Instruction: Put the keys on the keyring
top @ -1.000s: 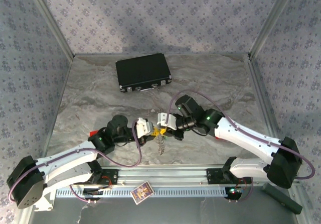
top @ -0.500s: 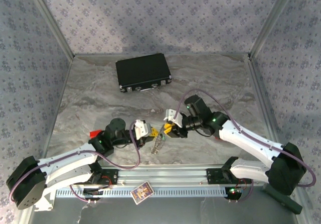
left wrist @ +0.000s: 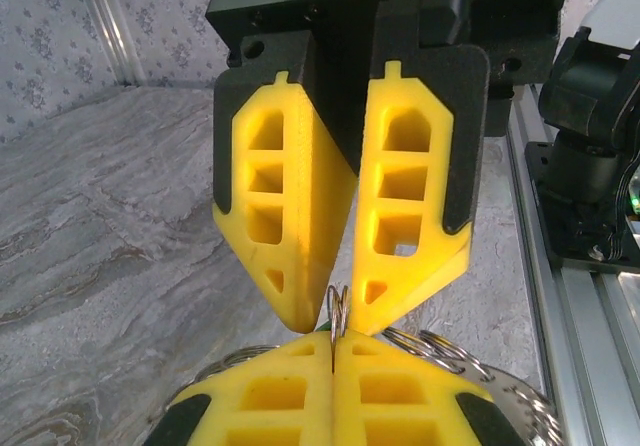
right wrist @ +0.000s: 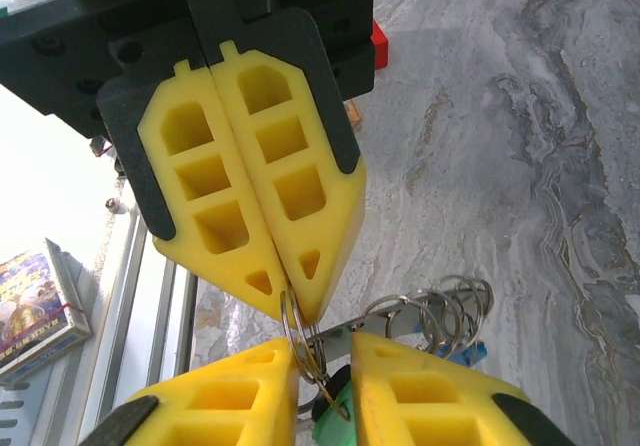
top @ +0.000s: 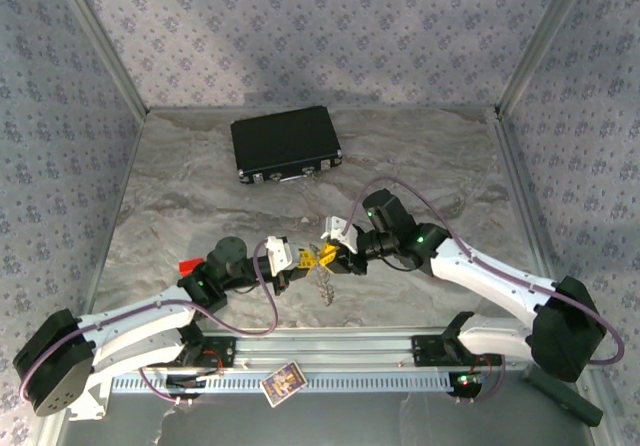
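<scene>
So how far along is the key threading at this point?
Done: the left gripper is shut on the silvery metal keyring, its loops dangling below. In hand: the right gripper has its jaws slightly apart with the ring between them, the small green-headed key below; threaded or not, I cannot tell. Left: seating that key; the blue-headed key shows beside the loops, attachment unclear.

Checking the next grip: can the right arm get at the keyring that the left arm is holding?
Probably yes. The left gripper pinches the keyring so that it stands edge-on between the parted fingers of the right gripper. Nothing sits between them and the metal, so they likely only need to close.
</scene>
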Controlling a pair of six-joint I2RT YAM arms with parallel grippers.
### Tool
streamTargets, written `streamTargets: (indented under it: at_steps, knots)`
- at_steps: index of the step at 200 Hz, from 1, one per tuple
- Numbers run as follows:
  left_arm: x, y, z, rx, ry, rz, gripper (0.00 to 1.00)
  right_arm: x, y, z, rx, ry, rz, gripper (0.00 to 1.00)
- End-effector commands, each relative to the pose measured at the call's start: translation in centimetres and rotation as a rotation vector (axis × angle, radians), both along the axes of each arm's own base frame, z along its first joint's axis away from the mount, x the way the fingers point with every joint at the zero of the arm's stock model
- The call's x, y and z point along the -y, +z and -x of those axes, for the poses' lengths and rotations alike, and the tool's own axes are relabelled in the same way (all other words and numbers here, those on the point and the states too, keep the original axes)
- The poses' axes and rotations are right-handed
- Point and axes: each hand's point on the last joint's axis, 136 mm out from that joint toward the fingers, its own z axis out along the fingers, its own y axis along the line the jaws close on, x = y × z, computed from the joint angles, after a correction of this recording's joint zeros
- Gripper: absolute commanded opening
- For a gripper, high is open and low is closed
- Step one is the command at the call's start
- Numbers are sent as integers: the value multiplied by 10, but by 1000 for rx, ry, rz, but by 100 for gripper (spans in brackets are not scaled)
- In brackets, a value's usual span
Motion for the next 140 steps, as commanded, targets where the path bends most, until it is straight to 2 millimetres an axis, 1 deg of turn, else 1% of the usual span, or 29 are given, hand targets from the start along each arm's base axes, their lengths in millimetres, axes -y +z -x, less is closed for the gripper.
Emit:
streamTargets:
  at_steps: [1, 24, 37, 46, 88, 107, 140]
  knots:
    - [2, 15, 1, 26, -7, 62, 0, -4, 0, 4, -16, 17, -16, 14]
    - [1, 14, -1, 20, 5, 49, 1, -3, 1, 5, -10, 18, -11, 0]
    - [0, 12, -4, 20, 23, 32, 11, -1, 2, 5, 1, 21, 4, 0]
    - [-1, 10, -4, 19, 26, 10, 14, 1, 2, 5, 8, 24, 23, 0]
    - [-2, 6, -1, 20, -2, -92, 15, 7, -3, 8, 65, 62, 151, 0]
    - [0, 6, 0, 21, -21, -108, 19, 7, -5, 10, 92, 85, 204, 0]
    - [4, 4, 3, 13, -57, -135, 19, 3, -2, 12, 120, 109, 235, 0]
